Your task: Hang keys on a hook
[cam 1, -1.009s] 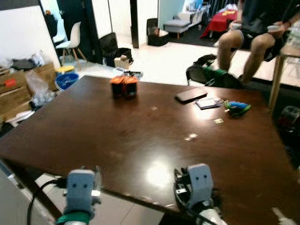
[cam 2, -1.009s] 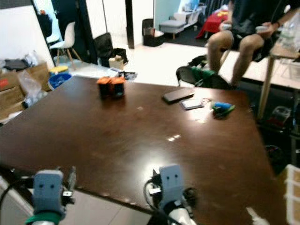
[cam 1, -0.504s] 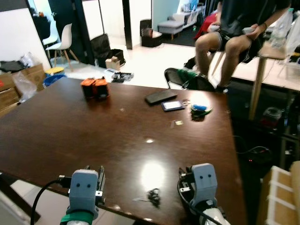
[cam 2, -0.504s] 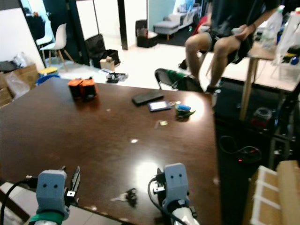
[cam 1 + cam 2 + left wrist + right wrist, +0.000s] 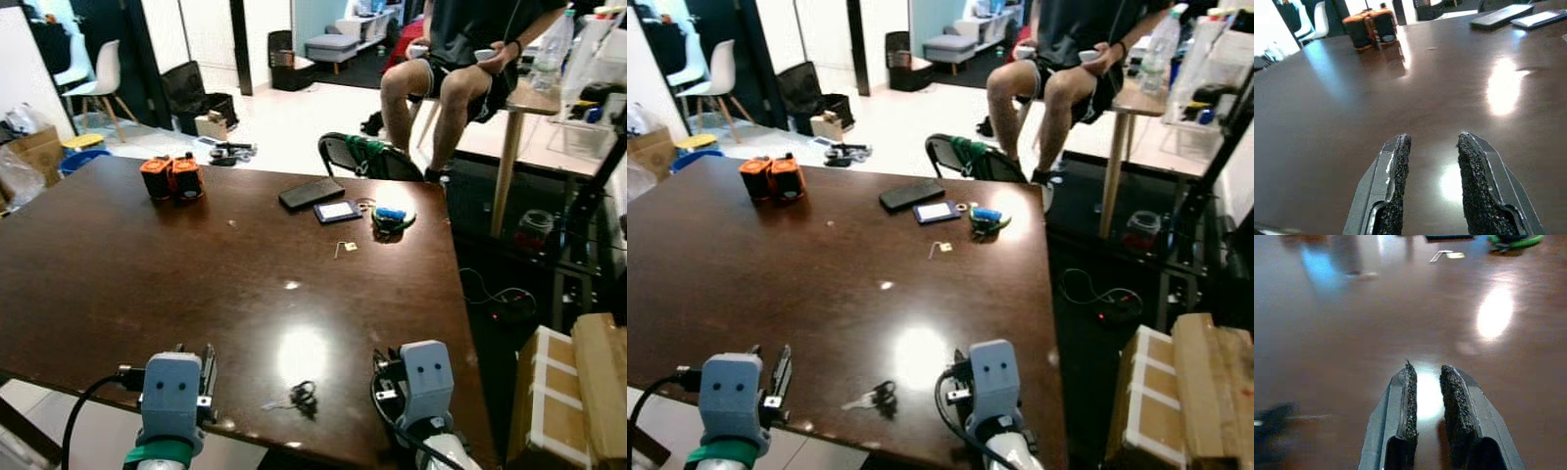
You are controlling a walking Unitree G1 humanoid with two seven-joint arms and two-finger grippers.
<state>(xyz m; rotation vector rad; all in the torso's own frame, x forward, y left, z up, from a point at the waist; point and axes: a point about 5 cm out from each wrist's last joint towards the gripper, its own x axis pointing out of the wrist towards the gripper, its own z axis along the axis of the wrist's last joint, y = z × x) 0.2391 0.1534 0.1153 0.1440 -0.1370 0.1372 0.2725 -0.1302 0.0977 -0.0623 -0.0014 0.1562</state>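
Observation:
A small dark bunch of keys (image 5: 299, 395) lies on the brown table (image 5: 147, 264), close to its near edge and between my two arms. My left gripper (image 5: 1432, 144) hovers low over the near edge, left of the keys, open with nothing between its fingers. On the other side of the keys, my right gripper (image 5: 1426, 371) stands open by a narrow gap, also holding nothing. In the right wrist view the keys (image 5: 1271, 420) are a dark blur off to one side of the fingers.
Farther back on the table are two orange-topped objects (image 5: 171, 178), a dark phone (image 5: 311, 192), a small card (image 5: 338, 211) and a blue-and-green item (image 5: 392, 217). A person (image 5: 460, 59) sits beyond the table, behind a dark chair (image 5: 367, 157). Cardboard boxes (image 5: 578, 382) stand on the right.
The camera has swung right, so the whole scene slid left. The keys now lie in view at the near edge between the grippers.

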